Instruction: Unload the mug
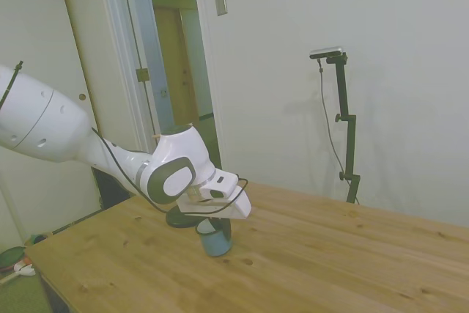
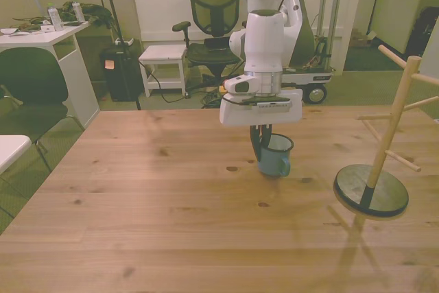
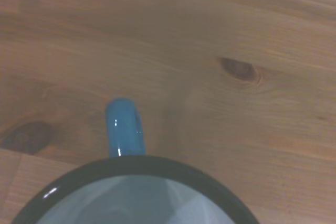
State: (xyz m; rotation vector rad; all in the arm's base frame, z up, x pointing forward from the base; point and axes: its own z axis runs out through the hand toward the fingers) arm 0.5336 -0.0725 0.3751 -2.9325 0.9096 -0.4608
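Table (image 2: 171, 238) planks carry the upright mug (image 2: 276, 157); pincer (image 2: 263, 143) clenched on the mug's rim from above.

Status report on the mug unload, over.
Gripper down at the mug, fingers at its rim; shut. Mug upright on the table, off the peg stand. Nothing in the way.

A wooden peg stand (image 2: 384, 149) with a dark round base rests on the worktop (image 2: 137, 224) at the front view's right; beyond the far edge stand an office chair (image 2: 214, 12), a small white stool (image 2: 163, 56) and a white desk (image 2: 48, 46) (cluttered on top).
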